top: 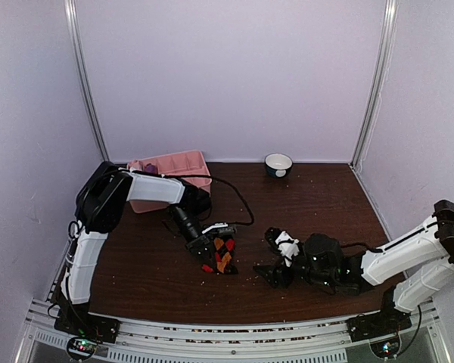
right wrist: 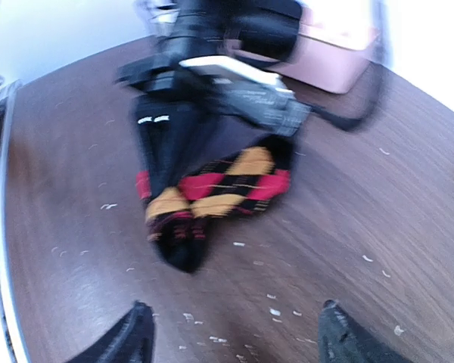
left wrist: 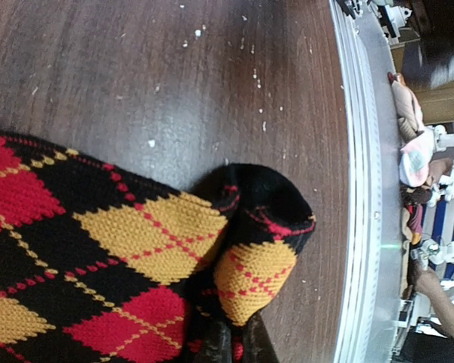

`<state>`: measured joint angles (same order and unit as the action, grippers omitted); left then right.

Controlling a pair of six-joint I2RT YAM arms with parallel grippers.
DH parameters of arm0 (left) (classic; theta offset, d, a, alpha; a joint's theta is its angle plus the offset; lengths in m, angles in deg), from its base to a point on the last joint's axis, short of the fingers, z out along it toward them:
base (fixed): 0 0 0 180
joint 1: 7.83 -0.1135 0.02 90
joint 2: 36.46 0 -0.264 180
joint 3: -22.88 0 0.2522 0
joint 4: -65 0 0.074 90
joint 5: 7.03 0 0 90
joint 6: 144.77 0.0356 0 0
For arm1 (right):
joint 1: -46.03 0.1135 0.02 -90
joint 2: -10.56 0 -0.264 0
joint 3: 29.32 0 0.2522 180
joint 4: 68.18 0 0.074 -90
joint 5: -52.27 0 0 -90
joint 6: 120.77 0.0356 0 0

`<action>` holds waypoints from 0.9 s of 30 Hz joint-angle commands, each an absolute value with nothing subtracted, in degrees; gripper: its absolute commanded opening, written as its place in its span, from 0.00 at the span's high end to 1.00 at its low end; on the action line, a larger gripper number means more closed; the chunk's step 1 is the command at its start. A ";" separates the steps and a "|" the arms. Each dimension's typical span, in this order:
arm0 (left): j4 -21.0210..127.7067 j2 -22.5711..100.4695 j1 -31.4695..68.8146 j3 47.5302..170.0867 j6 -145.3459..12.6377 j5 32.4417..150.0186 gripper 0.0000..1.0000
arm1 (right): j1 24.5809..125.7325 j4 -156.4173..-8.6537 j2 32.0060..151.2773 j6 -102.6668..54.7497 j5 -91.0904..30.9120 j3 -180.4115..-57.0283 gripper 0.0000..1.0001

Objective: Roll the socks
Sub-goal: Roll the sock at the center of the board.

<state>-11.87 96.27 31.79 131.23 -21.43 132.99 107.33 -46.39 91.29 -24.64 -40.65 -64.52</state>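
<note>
– So, what is on the left side?
– At the back left a pink tray (top: 174, 162) stands on the brown table (top: 318, 204), close to the wall. The left arm bends in front of it and reaches down toward the middle.
– And its gripper?
– The left gripper (top: 210, 243) is clenched on the argyle sock (top: 224, 259). In the left wrist view the two dark fingertips pinch the fabric at a folded end, black with yellow and red diamonds.
– Where does the sock lie?
– It lies on the table, a little left of the centre, nearer to the front edge than the tray is. One end is folded over itself, and the rest spreads flat under the gripper.
– What is to the right of it?
– The right gripper (right wrist: 236, 327) is low over the table, near the sock but apart from it. Its fingers stand wide, with nothing between them. At the back, right of the tray, a small bowl (top: 278, 163) stands near the wall.
</note>
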 commanded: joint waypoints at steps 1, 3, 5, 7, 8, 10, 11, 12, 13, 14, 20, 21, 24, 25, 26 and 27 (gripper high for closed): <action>-15.43 101.15 31.99 131.35 -21.64 129.52 1.00 | 109.15 -40.19 95.15 -36.56 -29.70 -66.80 0.31; -16.78 101.78 31.99 131.87 -20.97 129.56 1.00 | 109.37 -43.56 97.36 -38.83 -25.34 -70.64 0.35; -18.36 102.33 31.99 132.16 -19.61 130.43 1.00 | 109.71 -47.96 99.95 -41.51 -22.00 -74.98 0.38; -18.81 102.43 32.05 131.89 -18.90 131.05 1.00 | 109.99 -51.63 103.10 -43.81 -19.53 -79.16 0.41; -18.89 102.38 32.14 131.72 -18.55 131.19 1.00 | 110.08 -52.78 104.46 -44.53 -18.43 -80.75 0.42; -18.84 102.24 32.16 131.48 -18.37 131.13 1.00 | 110.17 -54.26 106.92 -46.01 -16.50 -83.24 0.45; -18.81 102.26 32.19 131.40 -18.39 131.13 1.00 | 110.14 -55.30 108.05 -46.93 -15.78 -84.48 0.46; -18.77 102.31 32.17 131.36 -18.37 130.95 1.00 | 110.15 -56.02 109.19 -47.96 -15.50 -85.39 0.46; -18.66 102.32 32.19 131.31 -18.41 130.63 1.00 | 110.11 -56.80 110.12 -49.08 -15.10 -86.30 0.47; -18.52 102.41 32.17 131.30 -18.46 130.28 1.00 | 110.12 -57.37 111.07 -50.40 -14.94 -87.04 0.48; -17.15 102.20 32.16 130.99 -19.87 128.75 1.00 | 110.05 -60.61 115.60 -56.52 -15.75 -91.06 0.53; -17.14 102.32 32.16 131.09 -20.06 128.41 1.00 | 110.00 -60.89 116.53 -57.46 -16.25 -91.67 0.54; -17.14 102.48 32.16 131.21 -20.23 127.65 1.00 | 109.92 -60.66 117.87 -59.42 -19.23 -92.78 0.56; -17.14 102.42 32.16 131.20 -20.23 127.50 1.00 | 109.85 -59.86 118.05 -59.66 -20.44 -92.74 0.56; -17.14 102.49 32.16 131.21 -20.23 127.45 1.00 | 109.80 -59.37 118.13 -60.01 -21.46 -92.74 0.56; -17.07 102.45 32.23 131.21 -20.28 127.40 1.00 | 109.83 -59.27 118.14 -60.36 -21.81 -92.79 0.56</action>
<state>-18.95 99.39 31.70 132.78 -19.90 136.55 109.82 -59.57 117.43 -56.95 -17.72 -91.62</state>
